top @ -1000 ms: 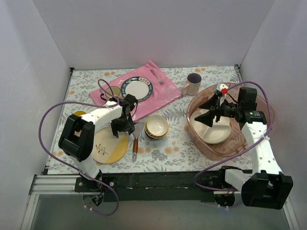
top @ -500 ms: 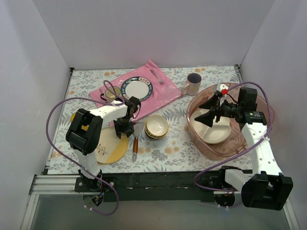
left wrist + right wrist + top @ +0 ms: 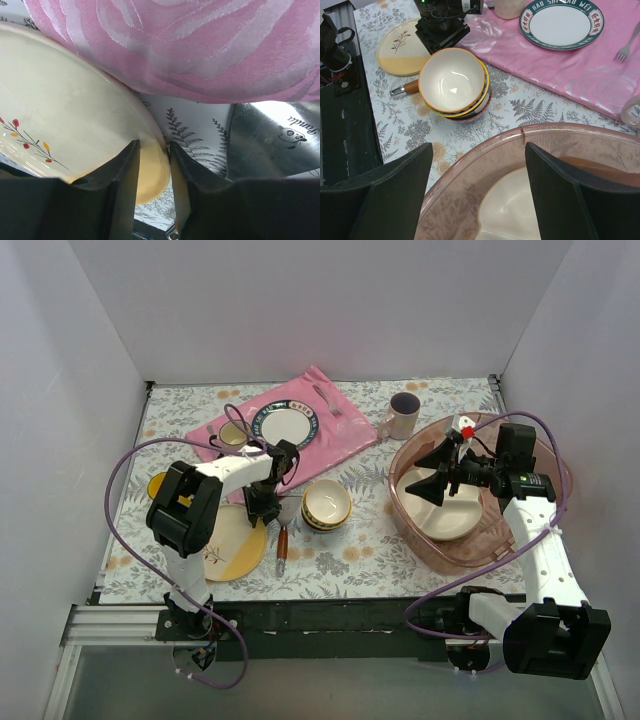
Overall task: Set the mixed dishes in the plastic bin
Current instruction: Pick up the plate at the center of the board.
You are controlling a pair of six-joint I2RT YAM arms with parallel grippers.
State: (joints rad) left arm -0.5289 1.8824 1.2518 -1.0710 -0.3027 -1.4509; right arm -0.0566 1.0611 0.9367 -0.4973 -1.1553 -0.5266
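Cream plate [image 3: 60,110] lay near-left of my left gripper [image 3: 153,146], rim pinched between narrow fingers [image 3: 120,182]. Right gripper [image 3: 477,150] gaped empty above the plastic bin [image 3: 580,129].

Lab booth: plain white walls [image 3: 330,300], aluminium frame [image 3: 110,625].

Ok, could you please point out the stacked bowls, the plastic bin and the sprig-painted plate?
stacked bowls [image 3: 452,80], right wrist view, top bowl's inside
plastic bin [image 3: 470,555], top external view, near wall
sprig-painted plate [image 3: 232,546], top external view, bare centre
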